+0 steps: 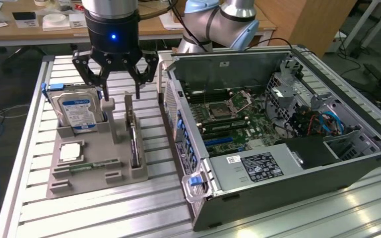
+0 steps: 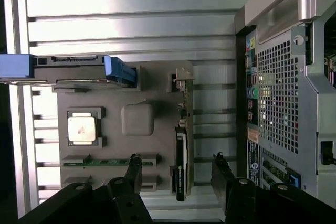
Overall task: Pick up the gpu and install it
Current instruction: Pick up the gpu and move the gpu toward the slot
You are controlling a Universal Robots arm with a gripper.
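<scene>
On the grey tray (image 1: 101, 146), gpu (image 1: 133, 141) and hard drive (image 1: 77, 111) stand upright, end effector (image 1: 121, 93) spread wide above.

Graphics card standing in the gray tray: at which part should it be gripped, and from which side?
I would grip the graphics card by its upper long edge, pinching both flat faces, coming straight down from above. It stands thin on edge in a slot of the gray tray, so only its top is free. The open pincer hangs over it.
</scene>
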